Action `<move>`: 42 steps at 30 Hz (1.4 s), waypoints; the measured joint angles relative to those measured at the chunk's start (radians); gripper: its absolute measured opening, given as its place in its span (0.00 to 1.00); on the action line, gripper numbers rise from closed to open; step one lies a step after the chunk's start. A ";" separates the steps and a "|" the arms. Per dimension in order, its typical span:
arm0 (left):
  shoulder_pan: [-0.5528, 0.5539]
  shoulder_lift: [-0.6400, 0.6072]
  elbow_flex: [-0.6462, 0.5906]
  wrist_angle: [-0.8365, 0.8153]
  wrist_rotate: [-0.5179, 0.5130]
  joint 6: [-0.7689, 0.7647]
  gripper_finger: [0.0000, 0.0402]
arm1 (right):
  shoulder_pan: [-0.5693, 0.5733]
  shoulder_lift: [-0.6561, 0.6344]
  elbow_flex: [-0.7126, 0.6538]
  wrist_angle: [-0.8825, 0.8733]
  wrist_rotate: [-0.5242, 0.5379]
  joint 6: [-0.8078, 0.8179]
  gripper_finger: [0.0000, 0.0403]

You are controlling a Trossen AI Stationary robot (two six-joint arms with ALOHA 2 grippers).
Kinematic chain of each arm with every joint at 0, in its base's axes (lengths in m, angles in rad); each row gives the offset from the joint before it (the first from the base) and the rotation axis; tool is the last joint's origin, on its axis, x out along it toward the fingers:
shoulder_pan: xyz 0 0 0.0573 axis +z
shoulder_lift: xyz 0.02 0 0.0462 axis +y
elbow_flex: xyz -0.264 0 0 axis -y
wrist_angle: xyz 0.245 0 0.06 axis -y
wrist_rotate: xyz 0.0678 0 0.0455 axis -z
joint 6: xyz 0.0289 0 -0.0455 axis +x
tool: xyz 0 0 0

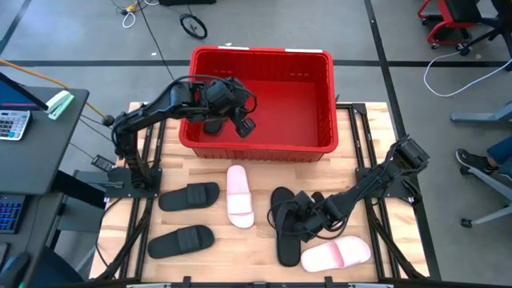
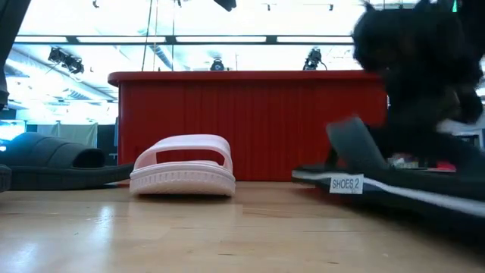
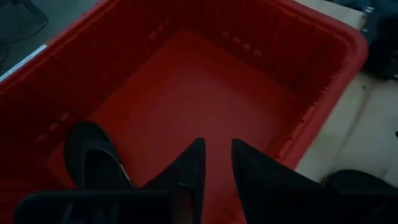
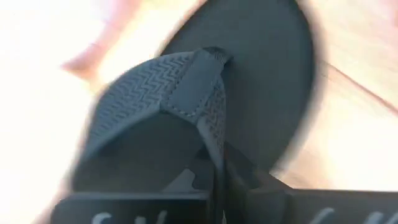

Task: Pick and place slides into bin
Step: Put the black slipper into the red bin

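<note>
The red bin (image 1: 308, 68) stands at the table's far middle. One black flip-flop (image 1: 214, 125) lies on the bin's floor and also shows in the left wrist view (image 3: 93, 162). My left gripper (image 1: 242, 126) hangs nearly shut and empty inside the bin, beside that flip-flop. My right gripper (image 1: 308, 220) is low over the second black flip-flop (image 1: 285, 240) at the near right and is shut on its strap. Two black wide-strap slides (image 1: 188, 196) (image 1: 182, 240) and two pale slides (image 1: 240, 196) (image 1: 336, 254) lie sole-down on the table. My right gripper pinches the flip-flop's thong strap (image 4: 208, 134) between its two fingers, on one side branch. The fingers come slanting down from the table's right side. The sole (image 2: 379, 186) lies on the table and the strap (image 2: 356, 148) stands up from it.
The bin's near wall (image 1: 256, 148) rises between the slides and the bin's floor. A pale slide (image 2: 182, 171) lies just in front of that wall. The table's edge runs close to the near pale slide. A desk with a calculator (image 1: 12, 124) stands at the left.
</note>
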 joint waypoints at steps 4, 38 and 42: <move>-0.035 0.000 0.000 -0.020 0.000 -0.002 0.18 | 0.035 -0.059 0.090 0.000 0.047 -0.049 0.02; -0.227 -0.166 0.001 -0.141 -0.471 -0.230 0.05 | -0.884 -0.114 0.785 -0.205 0.158 -0.968 0.01; -0.188 -0.178 0.000 -0.144 -0.470 -0.146 0.02 | -1.013 0.029 0.784 -0.045 -0.046 -0.979 0.01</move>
